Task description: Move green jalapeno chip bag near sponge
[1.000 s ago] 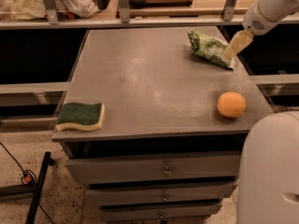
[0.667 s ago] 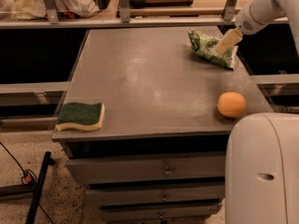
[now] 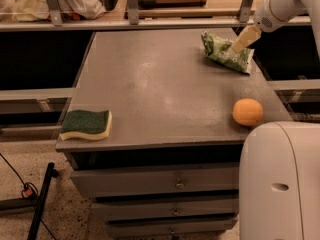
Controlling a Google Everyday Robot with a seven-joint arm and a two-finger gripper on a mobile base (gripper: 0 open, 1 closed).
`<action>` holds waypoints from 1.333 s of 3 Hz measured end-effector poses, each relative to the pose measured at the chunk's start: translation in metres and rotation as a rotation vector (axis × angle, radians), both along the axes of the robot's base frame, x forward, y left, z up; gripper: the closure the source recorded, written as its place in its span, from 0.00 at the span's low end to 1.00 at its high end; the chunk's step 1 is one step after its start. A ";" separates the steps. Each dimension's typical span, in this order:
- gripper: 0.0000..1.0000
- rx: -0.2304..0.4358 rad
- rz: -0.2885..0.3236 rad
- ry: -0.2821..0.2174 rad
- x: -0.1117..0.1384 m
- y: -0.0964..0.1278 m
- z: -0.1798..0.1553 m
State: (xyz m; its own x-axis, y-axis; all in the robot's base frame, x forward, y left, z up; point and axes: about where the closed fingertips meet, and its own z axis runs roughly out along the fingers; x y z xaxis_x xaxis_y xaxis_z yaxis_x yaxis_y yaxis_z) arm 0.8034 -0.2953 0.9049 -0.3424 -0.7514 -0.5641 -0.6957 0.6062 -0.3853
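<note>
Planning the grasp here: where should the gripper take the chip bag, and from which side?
Probably the crumpled middle of the chip bag, from above on its right, where the gripper sits at the bag. The bag lies low and slanted at the far right of the table, so thin edges offer little; the raised folds give something to pinch.

Robot lab / test space, not a home.
Grey counter w/ steel drawers, speckled floor, loose cable; gripper at far-right corner by green jalapeno chip bag.

Rounded white arm and base; cream pincer at table far-right corner.
</note>
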 end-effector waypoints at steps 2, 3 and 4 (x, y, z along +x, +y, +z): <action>0.00 0.154 0.024 0.134 -0.012 0.031 -0.039; 0.00 0.204 0.007 0.156 -0.007 0.039 -0.053; 0.18 0.229 -0.011 0.166 -0.001 0.044 -0.062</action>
State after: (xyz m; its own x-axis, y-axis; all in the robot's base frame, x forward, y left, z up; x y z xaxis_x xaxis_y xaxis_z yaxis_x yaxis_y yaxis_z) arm 0.8021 -0.2508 0.8425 -0.4515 -0.6068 -0.6542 -0.7309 0.6721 -0.1190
